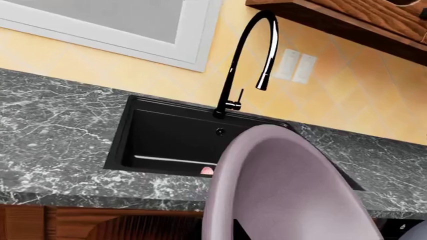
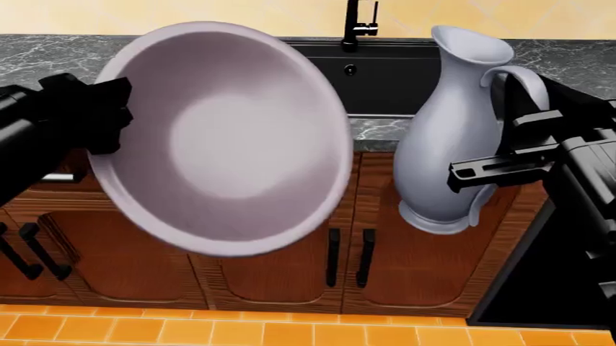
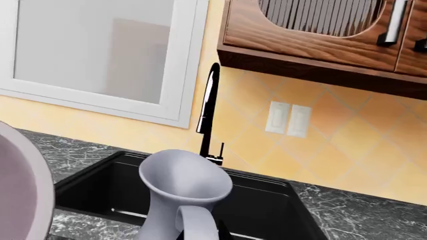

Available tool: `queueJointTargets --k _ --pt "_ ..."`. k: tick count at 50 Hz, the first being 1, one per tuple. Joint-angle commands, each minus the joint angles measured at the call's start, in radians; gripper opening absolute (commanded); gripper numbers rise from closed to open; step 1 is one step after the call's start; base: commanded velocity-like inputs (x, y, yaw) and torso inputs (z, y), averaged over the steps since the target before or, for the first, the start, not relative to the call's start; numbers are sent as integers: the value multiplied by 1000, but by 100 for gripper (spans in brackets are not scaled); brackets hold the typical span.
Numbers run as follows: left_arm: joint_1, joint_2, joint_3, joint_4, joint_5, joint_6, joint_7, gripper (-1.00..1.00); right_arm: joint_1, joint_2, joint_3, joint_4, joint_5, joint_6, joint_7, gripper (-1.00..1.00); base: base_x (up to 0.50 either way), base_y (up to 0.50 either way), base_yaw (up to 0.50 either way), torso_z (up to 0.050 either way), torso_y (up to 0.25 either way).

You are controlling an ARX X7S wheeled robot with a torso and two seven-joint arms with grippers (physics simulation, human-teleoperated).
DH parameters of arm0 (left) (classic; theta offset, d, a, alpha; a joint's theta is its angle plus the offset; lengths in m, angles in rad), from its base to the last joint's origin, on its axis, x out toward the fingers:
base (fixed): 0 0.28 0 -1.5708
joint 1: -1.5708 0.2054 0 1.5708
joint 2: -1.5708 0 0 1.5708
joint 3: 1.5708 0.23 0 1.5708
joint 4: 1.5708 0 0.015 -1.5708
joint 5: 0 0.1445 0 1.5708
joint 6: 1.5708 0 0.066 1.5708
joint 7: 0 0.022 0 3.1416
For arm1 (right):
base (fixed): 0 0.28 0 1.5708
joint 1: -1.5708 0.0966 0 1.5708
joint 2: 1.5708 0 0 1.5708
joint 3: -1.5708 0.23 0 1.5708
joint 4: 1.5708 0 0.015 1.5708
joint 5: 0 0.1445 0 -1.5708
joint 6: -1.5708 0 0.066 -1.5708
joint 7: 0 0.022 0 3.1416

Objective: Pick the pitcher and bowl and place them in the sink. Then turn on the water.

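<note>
The mauve-grey bowl (image 2: 221, 137) hangs tilted in the air in front of the cabinets, its hollow facing the head camera. My left gripper (image 2: 108, 119) is shut on its left rim. In the left wrist view the bowl (image 1: 287, 185) covers the near part of the black sink (image 1: 167, 140). To the right, the lavender-grey pitcher (image 2: 448, 137) is held upright, with my right gripper (image 2: 506, 148) shut on its handle. The pitcher (image 3: 180, 190) stands in front of the sink (image 3: 273, 210) and its tall black faucet (image 3: 208, 110). Both things are short of the counter edge.
Grey marble counter (image 2: 58, 54) runs on both sides of the sink (image 2: 405, 79). Below it are wooden cabinet doors (image 2: 405, 259) with black handles. A window (image 3: 93, 50), wall outlets (image 3: 288, 120) and an upper cabinet (image 3: 320, 35) are behind the faucet (image 1: 253, 55).
</note>
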Motion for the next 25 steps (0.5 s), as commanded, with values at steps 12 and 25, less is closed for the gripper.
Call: queueJointTargets --k 12,25 --pt "13 -21 -27 5 1 19 3 -100 12 4 12 2 -16 0 2 -100 -500 -12 0 1 1" --pt "-26 -48 -23 0 -24 14 -18 -100 66 18 0 29 -3 20 10 -100 -82 -2 0 0 1"
